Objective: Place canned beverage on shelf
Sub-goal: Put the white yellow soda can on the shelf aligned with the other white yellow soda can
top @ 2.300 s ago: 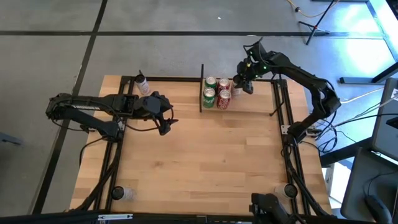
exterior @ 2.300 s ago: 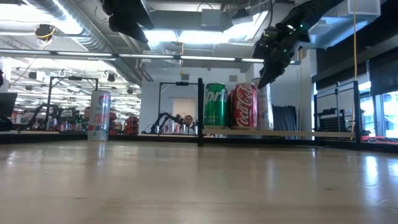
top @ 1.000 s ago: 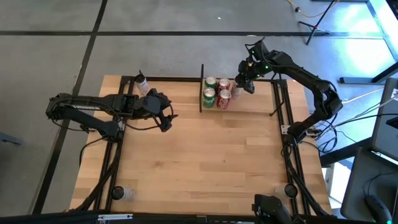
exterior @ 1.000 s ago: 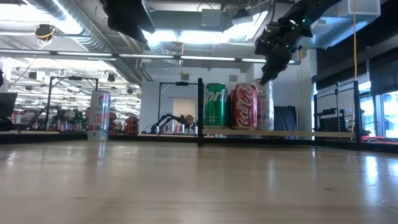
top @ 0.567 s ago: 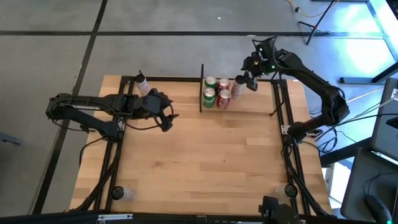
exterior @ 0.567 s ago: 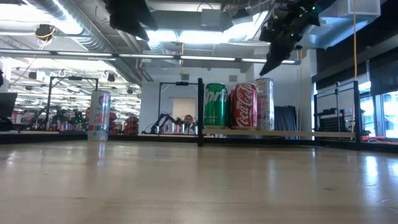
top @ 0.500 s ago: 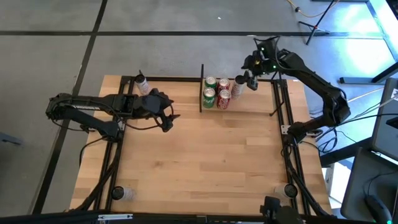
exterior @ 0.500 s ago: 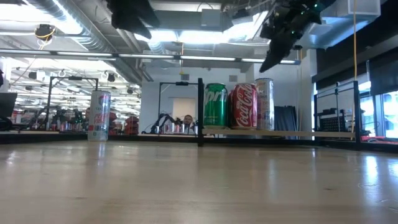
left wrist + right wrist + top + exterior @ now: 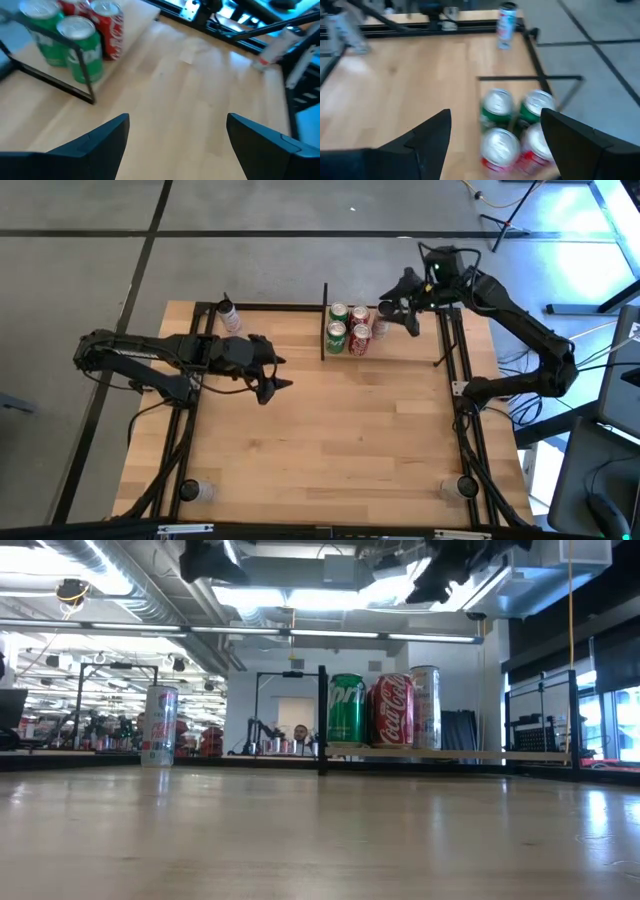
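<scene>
The shelf [image 9: 408, 346] stands at the table's far edge. On it are two green cans [image 9: 337, 323], two red cans [image 9: 360, 328] and a slim silver can [image 9: 425, 707], all upright on its board [image 9: 480, 755]. My right gripper [image 9: 399, 319] hangs open, high above the silver can and clear of it; its wrist view looks down on the green and red cans [image 9: 496, 107]. My left gripper [image 9: 279, 374] hovers open over the table's left middle, with nothing between its fingers [image 9: 100, 145]. A slim white can [image 9: 229, 315] stands on the tabletop at the far left.
Black frame rails run along the table's left and right sides [image 9: 462, 380]. One more can stands at each near corner [image 9: 195, 490] [image 9: 462, 486]. Bare wooden tabletop [image 9: 330, 430] lies between the arms and the near edge.
My right gripper has risen from around the silver can's top and opened wider; the can stays upright on the shelf. My left gripper has turned a little where it hovers.
</scene>
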You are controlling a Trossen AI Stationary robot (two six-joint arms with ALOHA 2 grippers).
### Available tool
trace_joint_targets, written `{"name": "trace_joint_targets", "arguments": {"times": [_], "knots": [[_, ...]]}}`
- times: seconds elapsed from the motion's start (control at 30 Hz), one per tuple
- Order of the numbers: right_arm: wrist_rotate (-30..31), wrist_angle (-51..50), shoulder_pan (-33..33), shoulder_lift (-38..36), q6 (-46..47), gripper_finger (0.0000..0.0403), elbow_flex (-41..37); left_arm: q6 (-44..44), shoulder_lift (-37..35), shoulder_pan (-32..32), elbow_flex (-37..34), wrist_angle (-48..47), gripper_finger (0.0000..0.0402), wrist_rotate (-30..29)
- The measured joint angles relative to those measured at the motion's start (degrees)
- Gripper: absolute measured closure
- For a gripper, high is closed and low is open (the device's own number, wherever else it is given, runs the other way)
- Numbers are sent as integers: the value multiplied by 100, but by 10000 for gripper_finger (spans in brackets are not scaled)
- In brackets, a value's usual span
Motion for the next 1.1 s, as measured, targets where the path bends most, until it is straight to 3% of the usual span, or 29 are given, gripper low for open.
{"name": "trace_joint_targets", "arguments": {"times": [0.3, 0.47, 0.63, 0.83, 1.1], "knots": [[5, 42, 1424, 165, 214, 110, -5, -203, 33, -207, 0, 204, 81, 469], [219, 289, 2295, 169, 676, 110, -7, 280, 39, -437, 0, 219, 81, 470], [955, 587, 3058, 207, 1562, 110, -7, 205, 37, -1018, 2, -294, 81, 367], [1826, 1042, 3828, 389, 2561, 110, -7, -545, 28, -2110, 2, -861, 81, 387], [2066, 1696, 4708, 801, 3587, 110, -7, -961, 362, -2864, 2, -459, 67, 658]]}}
